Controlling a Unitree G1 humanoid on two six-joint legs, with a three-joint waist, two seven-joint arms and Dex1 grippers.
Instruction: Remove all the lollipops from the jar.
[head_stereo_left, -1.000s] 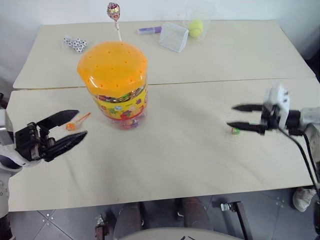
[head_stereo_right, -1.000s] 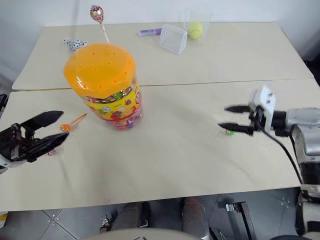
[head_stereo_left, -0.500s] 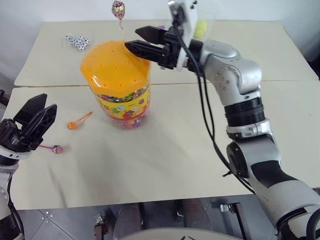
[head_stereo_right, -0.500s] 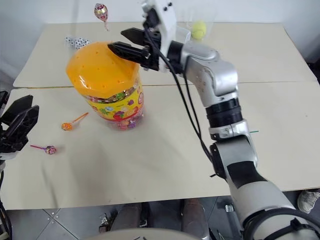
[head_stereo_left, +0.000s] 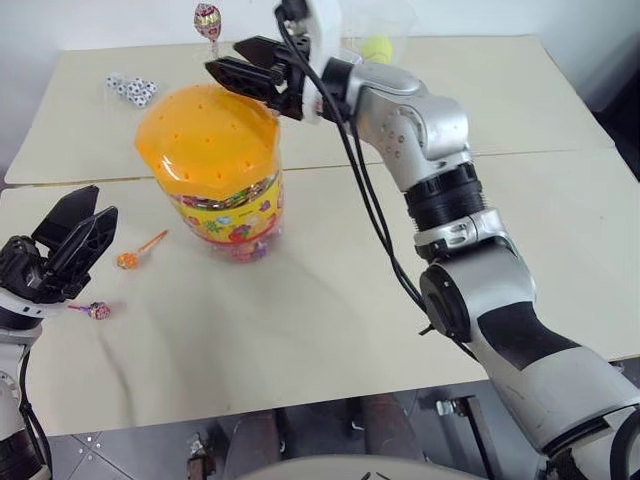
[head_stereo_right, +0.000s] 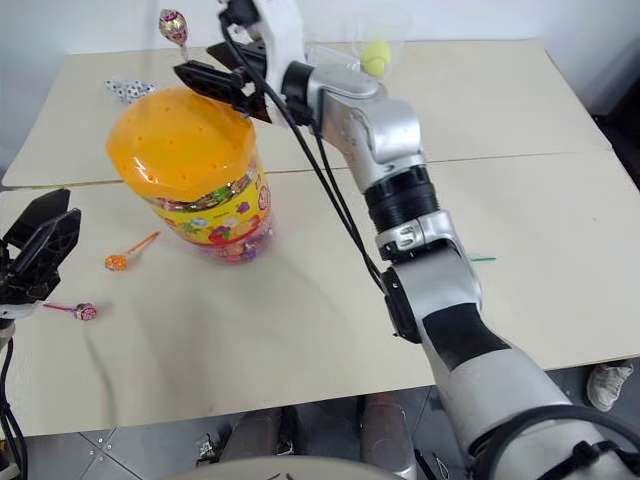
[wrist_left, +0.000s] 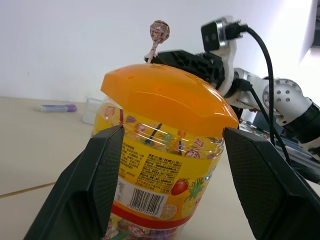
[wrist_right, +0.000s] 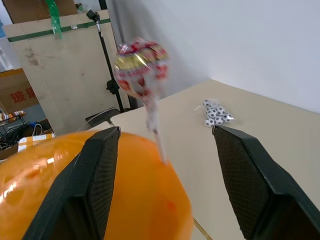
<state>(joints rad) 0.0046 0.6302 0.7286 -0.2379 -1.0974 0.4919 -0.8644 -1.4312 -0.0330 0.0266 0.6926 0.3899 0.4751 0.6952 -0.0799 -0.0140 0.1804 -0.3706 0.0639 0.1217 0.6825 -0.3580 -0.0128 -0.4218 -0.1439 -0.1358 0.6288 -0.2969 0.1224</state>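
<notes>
Jar: large clear plastic jar (head_stereo_left: 222, 180) with orange domed lid, table centre-left.
Lollipops: reddish one (head_stereo_left: 207, 18) upright in lid at 12 o'clock; orange (head_stereo_left: 128, 260) and purple (head_stereo_left: 98, 311) at jar's 8 o'clock.
Right gripper (head_stereo_left: 238, 68): jaws apart, empty, over lid beside the reddish lollipop's stick.
Left gripper (head_stereo_left: 82, 226): jaws apart, empty.

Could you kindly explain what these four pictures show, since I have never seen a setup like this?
It is a two-armed robot. Two pictures come from cameras in its head, looking down on a table; the other two sit on its wrists, looking along black gripper fingers. On the table stands a jar with an orange lid, one lollipop still stuck in it. An orange lollipop and a purple lollipop lie beside it. The right gripper reaches toward the standing lollipop, open; the left gripper waits open. Neither holds anything.
</notes>
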